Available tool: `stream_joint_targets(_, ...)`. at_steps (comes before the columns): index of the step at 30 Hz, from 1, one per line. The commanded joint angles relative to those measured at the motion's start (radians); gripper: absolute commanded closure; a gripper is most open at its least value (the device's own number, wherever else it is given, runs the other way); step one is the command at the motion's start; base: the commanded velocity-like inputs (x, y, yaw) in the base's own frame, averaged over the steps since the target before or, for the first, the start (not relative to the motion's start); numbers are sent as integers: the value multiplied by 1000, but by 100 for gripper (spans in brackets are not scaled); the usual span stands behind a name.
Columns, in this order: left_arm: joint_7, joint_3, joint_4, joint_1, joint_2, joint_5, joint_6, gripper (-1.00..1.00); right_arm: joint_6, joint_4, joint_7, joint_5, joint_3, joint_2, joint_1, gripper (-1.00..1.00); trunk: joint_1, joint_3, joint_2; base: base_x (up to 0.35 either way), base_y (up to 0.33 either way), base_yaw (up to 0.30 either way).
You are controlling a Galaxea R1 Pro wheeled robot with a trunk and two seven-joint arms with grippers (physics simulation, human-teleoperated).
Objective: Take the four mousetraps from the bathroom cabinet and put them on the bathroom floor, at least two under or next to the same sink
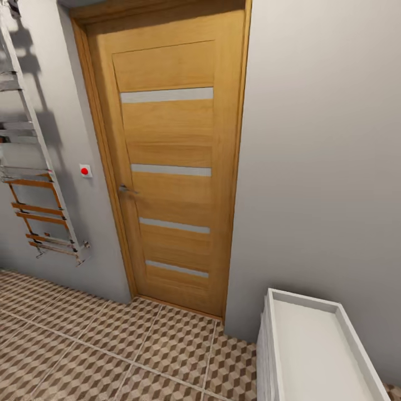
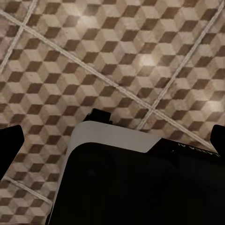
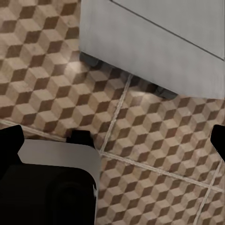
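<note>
The bathroom floor (image 1: 111, 345) of brown, beige and white cube-pattern tiles lies in front of me. The mousetraps and the cabinet are out of view. In the left wrist view my left gripper (image 2: 112, 140) is open over bare floor (image 2: 117, 56), its dark fingertips (image 2: 10, 140) far apart with nothing between them. My right gripper (image 3: 112, 140) is open as well, above the floor (image 3: 47, 70) near a white unit (image 3: 154, 42) on dark feet. I cannot tell whether that white unit is the sink.
A closed wooden door (image 1: 172, 161) with frosted strips stands straight ahead in a grey wall. A chrome towel radiator (image 1: 33, 184) hangs at the left, with a red switch (image 1: 85, 171) beside it. A white unit with a rimmed top (image 1: 312, 351) stands at the lower right.
</note>
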Motion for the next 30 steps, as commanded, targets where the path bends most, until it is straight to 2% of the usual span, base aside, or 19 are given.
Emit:
stream_joint_targets(1,4,-8,1,-1,0,7,-3,-100,-3,3,-6,9,5,0,-1,-100,0,-1,-1,0,0,282)
stream_joint_targets(30,4,-8,1,-1,0,7,-2,-100,-4,3,-8,8,5,0,-1,-100,0,-1,-1,0,0,282)
